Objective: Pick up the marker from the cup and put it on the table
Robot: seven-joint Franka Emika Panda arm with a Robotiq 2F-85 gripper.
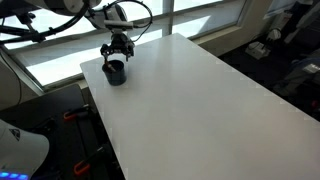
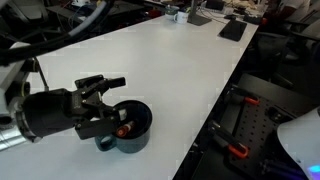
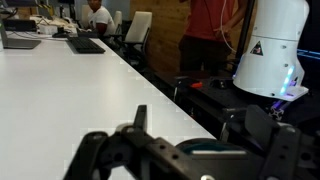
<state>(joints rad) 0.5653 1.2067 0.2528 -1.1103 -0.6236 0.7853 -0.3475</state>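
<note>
The dark cup (image 1: 115, 72) stands near a corner of the white table (image 1: 200, 100). In an exterior view the cup (image 2: 135, 133) shows the marker's reddish-orange end (image 2: 122, 131) inside its rim. My gripper (image 2: 112, 103) hovers just over the cup, fingers spread, holding nothing. It also hangs directly above the cup from farther off (image 1: 118, 50). In the wrist view the gripper (image 3: 200, 130) is open, with the cup's dark rim (image 3: 215, 150) between and below the fingers (image 3: 140, 122). The marker cannot be made out there.
The table edge (image 2: 190, 150) runs close beside the cup. A flat dark object (image 2: 232, 28) lies at the table's far end. A laptop (image 3: 85, 45) and a seated person (image 3: 97, 15) are beyond. A white machine (image 3: 272, 45) stands off the table.
</note>
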